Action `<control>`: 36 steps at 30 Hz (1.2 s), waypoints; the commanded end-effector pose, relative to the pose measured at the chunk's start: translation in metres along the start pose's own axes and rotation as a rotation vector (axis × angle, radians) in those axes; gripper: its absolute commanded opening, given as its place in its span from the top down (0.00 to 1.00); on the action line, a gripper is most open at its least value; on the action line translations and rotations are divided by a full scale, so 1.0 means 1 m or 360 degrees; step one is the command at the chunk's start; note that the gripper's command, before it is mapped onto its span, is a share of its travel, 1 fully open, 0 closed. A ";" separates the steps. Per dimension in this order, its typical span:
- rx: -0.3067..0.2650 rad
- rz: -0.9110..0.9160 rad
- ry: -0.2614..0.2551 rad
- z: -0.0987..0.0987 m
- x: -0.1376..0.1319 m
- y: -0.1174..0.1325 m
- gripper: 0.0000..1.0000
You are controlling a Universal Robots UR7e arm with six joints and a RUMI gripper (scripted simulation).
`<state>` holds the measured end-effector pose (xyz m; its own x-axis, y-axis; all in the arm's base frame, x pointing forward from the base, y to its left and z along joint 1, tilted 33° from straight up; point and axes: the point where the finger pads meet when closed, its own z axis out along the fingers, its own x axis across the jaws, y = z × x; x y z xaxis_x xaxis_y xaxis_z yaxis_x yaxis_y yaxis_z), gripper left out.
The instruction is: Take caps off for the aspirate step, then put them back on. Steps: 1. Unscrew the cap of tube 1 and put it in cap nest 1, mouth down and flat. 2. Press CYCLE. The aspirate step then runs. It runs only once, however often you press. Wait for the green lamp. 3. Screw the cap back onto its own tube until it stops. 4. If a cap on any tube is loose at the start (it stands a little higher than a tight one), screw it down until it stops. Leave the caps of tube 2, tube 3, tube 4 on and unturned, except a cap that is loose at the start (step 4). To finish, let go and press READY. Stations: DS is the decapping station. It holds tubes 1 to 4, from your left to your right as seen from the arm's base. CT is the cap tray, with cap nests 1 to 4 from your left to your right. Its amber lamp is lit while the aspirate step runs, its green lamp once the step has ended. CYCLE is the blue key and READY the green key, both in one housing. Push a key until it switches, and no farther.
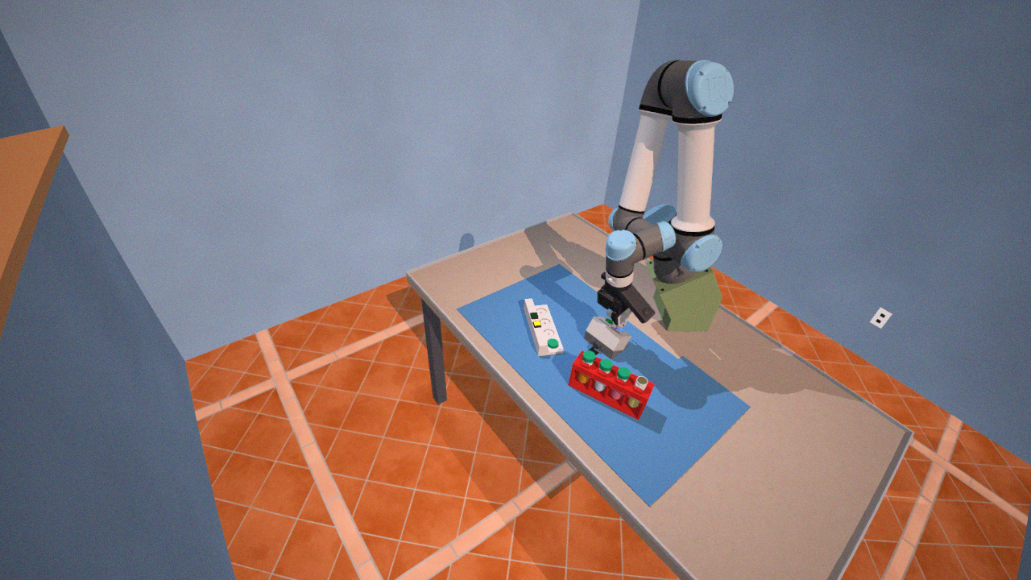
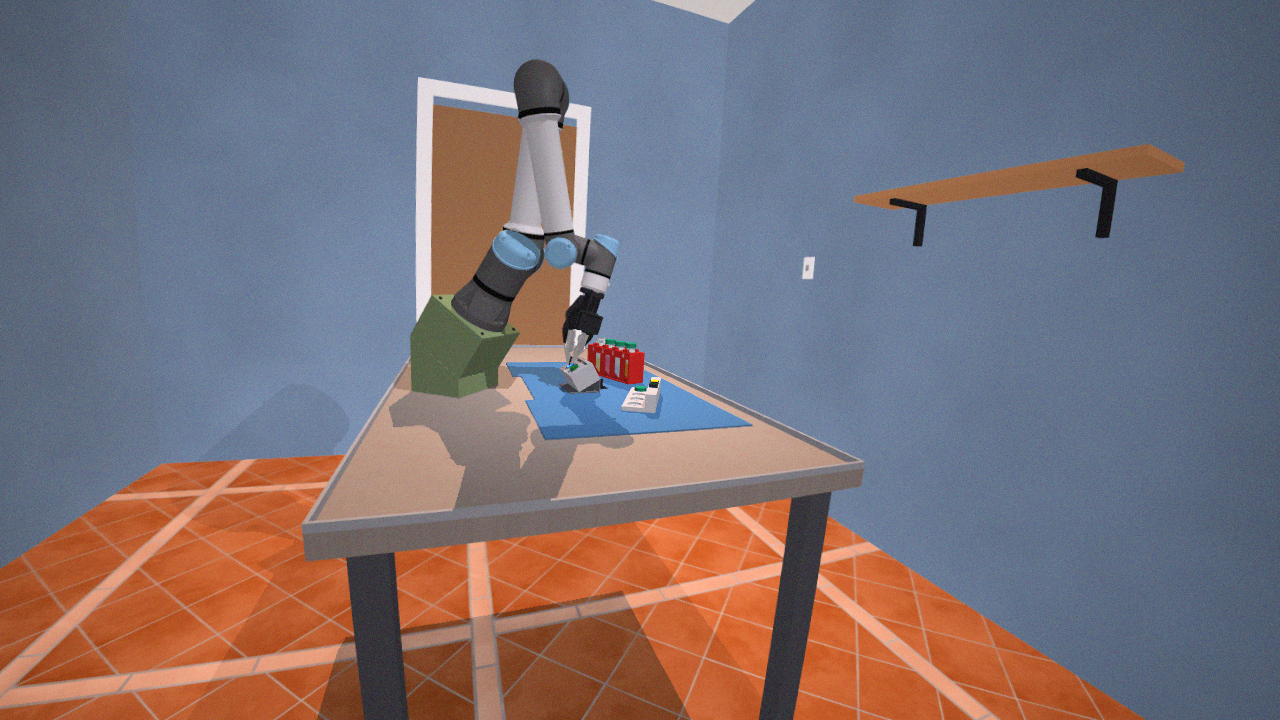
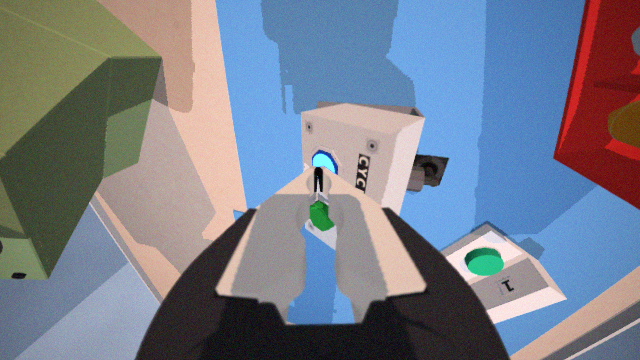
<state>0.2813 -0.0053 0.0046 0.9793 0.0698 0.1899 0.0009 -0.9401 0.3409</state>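
Observation:
My gripper [image 3: 317, 168] [image 2: 571, 361] is shut and empty, its tips at the CYCLE key [image 3: 325, 160], which glows bright blue on the grey housing [image 1: 607, 337] [image 2: 584, 378] [image 3: 345, 125]. Contact is partly hidden. The green READY key [image 3: 320, 216] shows behind the fingers. The amber lamp [image 1: 536, 324] [image 2: 654, 382] on the white cap tray [image 1: 538, 343] is lit; the green lamp [image 1: 534, 315] is dark. A green cap [image 1: 552, 343] [image 2: 640, 388] [image 3: 484, 261] lies in nest 1. In the red decapping station [image 1: 573, 376] [image 2: 633, 368], tube 1 [image 1: 641, 383] is uncapped; the other three tubes wear green caps.
The red station also stands close at the right edge of the wrist view. A small dark bracket [image 3: 435, 171] sticks out from the housing's side. The green arm base [image 1: 688, 306] [image 2: 456, 353] [image 3: 65, 110] stands behind the housing. All the stations are on the blue mat [image 1: 648, 469].

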 end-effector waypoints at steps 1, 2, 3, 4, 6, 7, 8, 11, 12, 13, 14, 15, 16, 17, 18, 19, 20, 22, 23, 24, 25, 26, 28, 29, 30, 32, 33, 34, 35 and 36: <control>0.0000 0.0000 0.0002 -0.011 -0.002 0.000 1.00; 0.0000 0.0000 0.0002 -0.014 -0.003 0.000 1.00; 0.0000 0.0000 0.0002 -0.016 -0.004 0.000 1.00; 0.0000 0.0000 0.0002 -0.019 -0.005 0.000 1.00; 0.0000 0.0000 0.0002 -0.025 -0.006 0.000 1.00; 0.0000 0.0000 0.0002 -0.028 -0.007 0.000 1.00; 0.0000 0.0000 0.0002 -0.031 -0.008 0.000 1.00; 0.0000 0.0000 0.0002 -0.032 -0.008 0.000 1.00; 0.0000 0.0000 0.0002 -0.032 -0.008 0.000 1.00; 0.0000 0.0000 0.0002 -0.032 -0.008 0.000 1.00; 0.0000 0.0000 0.0002 -0.032 -0.008 0.000 1.00; 0.0000 0.0000 0.0002 -0.032 -0.008 0.000 1.00; 0.0000 0.0000 0.0002 -0.032 -0.008 0.000 1.00; 0.0000 0.0000 0.0002 -0.032 -0.008 0.000 1.00; 0.0000 0.0000 0.0002 -0.032 -0.008 0.000 1.00; 0.0000 0.0000 0.0002 -0.032 -0.008 0.000 1.00; 0.0000 0.0000 0.0002 -0.032 -0.008 0.000 1.00; 0.0000 0.0000 0.0002 -0.032 -0.008 0.000 1.00; 0.0000 0.0000 0.0002 -0.032 -0.008 0.000 1.00; -0.0018 -0.0128 0.0031 -0.033 -0.003 0.006 0.00; -0.0036 -0.0256 0.0059 -0.034 0.002 0.013 0.00; -0.0053 -0.0384 0.0088 -0.034 0.007 0.020 0.00; -0.0053 -0.0384 0.0088 -0.034 0.007 0.020 0.00; -0.0071 -0.0513 0.0116 -0.035 0.012 0.026 0.00; -0.0088 -0.0630 0.0142 -0.036 0.017 0.033 0.00; -0.0105 -0.0739 0.0166 -0.036 0.022 0.040 0.00; -0.0107 -0.0769 0.0174 -0.036 0.022 0.040 0.00; -0.0107 -0.0769 0.0174 -0.036 0.022 0.040 0.00; -0.0125 -0.0898 0.0202 -0.037 0.027 0.046 0.00; -0.0125 -0.0898 0.0202 -0.037 0.027 0.046 0.00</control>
<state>0.2893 -0.0229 0.0534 0.8990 0.4295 0.0856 0.3434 -0.8126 0.4710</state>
